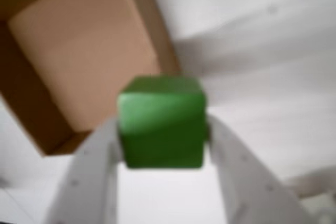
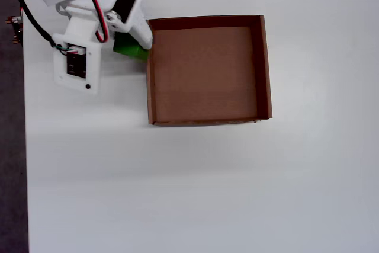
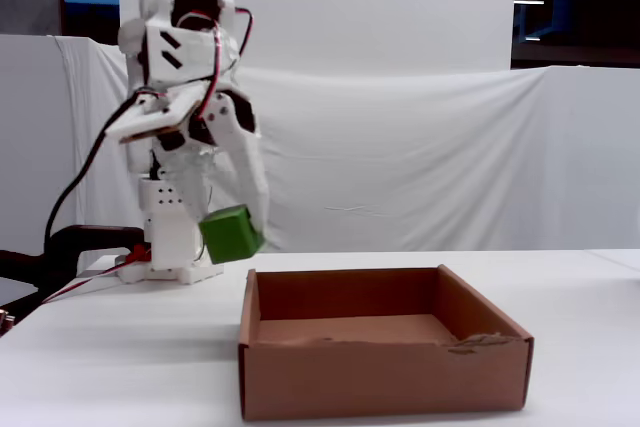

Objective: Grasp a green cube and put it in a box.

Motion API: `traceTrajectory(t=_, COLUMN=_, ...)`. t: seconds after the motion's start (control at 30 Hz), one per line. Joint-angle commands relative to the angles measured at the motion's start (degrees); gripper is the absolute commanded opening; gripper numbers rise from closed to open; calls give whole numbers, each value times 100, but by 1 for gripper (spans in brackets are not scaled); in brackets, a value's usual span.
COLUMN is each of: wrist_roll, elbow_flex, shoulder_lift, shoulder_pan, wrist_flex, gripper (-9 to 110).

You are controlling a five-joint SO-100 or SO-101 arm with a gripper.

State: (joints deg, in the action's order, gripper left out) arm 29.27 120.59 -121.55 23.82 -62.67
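Observation:
My gripper is shut on the green cube, with a white finger on each side of it. In the fixed view the cube hangs in the air above the table, just left of the brown cardboard box and higher than its walls. In the overhead view the cube shows partly under the gripper, next to the box's left wall. In the wrist view the box lies at the upper left. The box holds nothing.
The white arm base stands at the table's back left, with red and black cables trailing left. A white cloth backdrop hangs behind the table. The white table top extends around the box.

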Motion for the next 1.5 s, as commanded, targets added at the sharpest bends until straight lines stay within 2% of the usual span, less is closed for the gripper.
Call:
traceTrajectory(t=0.0, wrist_roll=44, elbow_flex=-624, shoulder_lift=185, shoulder_pan=334, wrist_flex=-53, gripper=14)
traceTrajectory(t=0.43, wrist_roll=53, elbow_flex=-1881, shoulder_lift=1898, shoulder_pan=984, wrist_flex=-97, gripper=14)
traceTrajectory(t=0.7, wrist_roll=62, elbow_flex=-1951, shoulder_lift=2452, shoulder_pan=1222, wrist_flex=53, gripper=14)
traceTrajectory(t=0.93, wrist_roll=62, elbow_flex=-1951, shoulder_lift=3041, shoulder_pan=1292, wrist_flex=642, gripper=14)
traceTrajectory(t=1.47, wrist_roll=79, elbow_flex=-2566, shoulder_lift=3973, shoulder_pan=1345, wrist_flex=633, gripper=14)
